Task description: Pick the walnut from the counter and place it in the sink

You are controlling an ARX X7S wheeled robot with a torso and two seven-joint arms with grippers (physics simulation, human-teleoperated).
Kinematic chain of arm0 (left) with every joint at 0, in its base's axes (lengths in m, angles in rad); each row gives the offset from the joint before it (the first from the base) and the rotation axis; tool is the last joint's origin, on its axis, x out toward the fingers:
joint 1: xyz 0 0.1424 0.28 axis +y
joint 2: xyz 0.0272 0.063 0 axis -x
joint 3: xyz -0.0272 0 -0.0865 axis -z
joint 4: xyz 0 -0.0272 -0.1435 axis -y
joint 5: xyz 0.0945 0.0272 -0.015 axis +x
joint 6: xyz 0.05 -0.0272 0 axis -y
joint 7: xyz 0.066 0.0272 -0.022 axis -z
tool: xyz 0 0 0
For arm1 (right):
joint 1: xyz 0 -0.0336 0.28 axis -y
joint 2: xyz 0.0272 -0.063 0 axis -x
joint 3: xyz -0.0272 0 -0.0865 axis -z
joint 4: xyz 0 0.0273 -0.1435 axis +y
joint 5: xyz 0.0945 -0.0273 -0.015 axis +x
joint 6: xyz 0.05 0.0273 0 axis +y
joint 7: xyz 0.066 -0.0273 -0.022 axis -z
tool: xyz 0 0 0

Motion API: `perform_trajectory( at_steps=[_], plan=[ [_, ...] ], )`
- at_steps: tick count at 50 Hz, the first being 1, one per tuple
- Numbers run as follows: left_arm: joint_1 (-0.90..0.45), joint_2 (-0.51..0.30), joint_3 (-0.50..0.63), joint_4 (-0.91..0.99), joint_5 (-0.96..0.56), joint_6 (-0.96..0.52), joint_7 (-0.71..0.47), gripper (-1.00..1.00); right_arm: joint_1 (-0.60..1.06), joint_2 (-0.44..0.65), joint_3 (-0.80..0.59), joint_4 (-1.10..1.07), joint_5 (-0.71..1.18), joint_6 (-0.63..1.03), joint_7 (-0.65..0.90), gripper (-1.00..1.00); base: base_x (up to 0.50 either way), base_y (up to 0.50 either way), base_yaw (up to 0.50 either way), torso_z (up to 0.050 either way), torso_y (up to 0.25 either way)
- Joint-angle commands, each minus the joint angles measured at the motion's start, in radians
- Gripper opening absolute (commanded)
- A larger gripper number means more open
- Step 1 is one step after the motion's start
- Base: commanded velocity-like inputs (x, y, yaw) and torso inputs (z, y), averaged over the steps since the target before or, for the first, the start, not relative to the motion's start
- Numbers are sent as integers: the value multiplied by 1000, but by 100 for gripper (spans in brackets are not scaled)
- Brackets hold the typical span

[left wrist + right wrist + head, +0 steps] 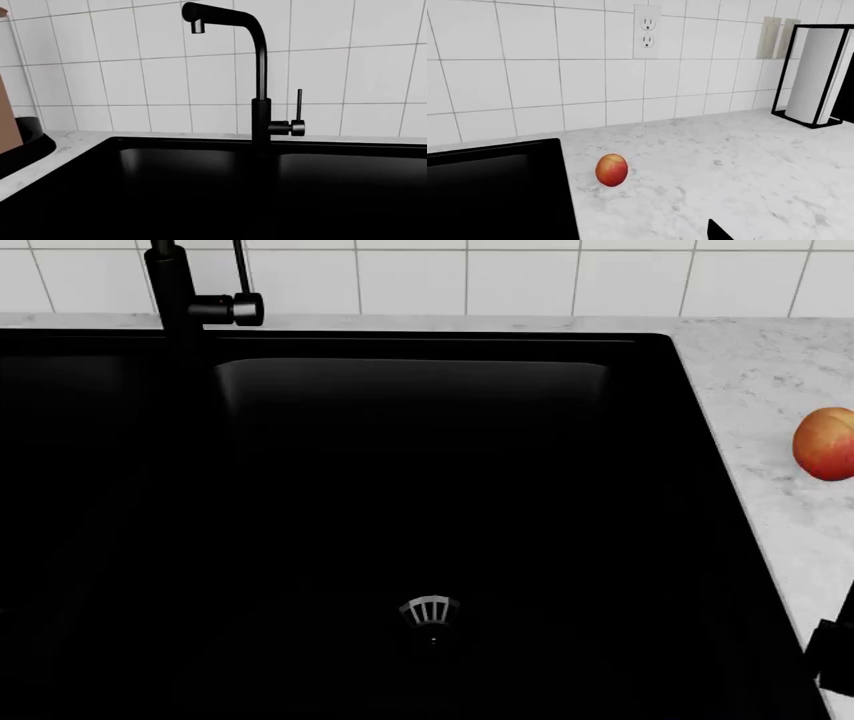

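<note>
Although we are meant to carry the walnut into the sink (400,490), we cannot find the nut in any of our three views. What lies on the counter (787,370) is a smooth red-orange peach (826,443), resting near the sink's right rim, toward the back edge of the stone; our right wrist camera shows the same fruit (612,170) just beside the basin's black edge. We judge it to be a distractor, not our target.

Our head looks almost straight down into the right basin, where a silver drain strainer (430,611) sits toward the front, and the black faucet (257,75) rises from the back rim at the divide between basins. That framing suits the drop-off, but not the search.

A dark sliver of our right gripper (837,655) shows at the counter's front edge beside the sink; too little is visible to say whether it is released or clenched, and we see nothing in it. Our left pincer is out of sight, its camera merely facing the faucet. A paper towel holder (817,75) stands at the back right of the counter.

We judge the task barely begun: we should search more of the counter first.
</note>
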Motion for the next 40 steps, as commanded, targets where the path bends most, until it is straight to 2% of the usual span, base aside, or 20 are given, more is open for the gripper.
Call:
perform_trajectory(
  at_steps=[1,23,40],
  plan=[
    [9,-3,-9,3,-7,5,-1,100,-53,27,31,12,33,-27,27,100,0,0,0,0,0],
    [19,-1,0,-12,-9,16,-7,100,-191,27,128,32,40,-33,21,100,0,0,0,0,0],
    [28,-3,6,-27,-12,33,-7,100,-255,43,145,42,71,-58,43,100,0,0,0,0,0]
  ],
)
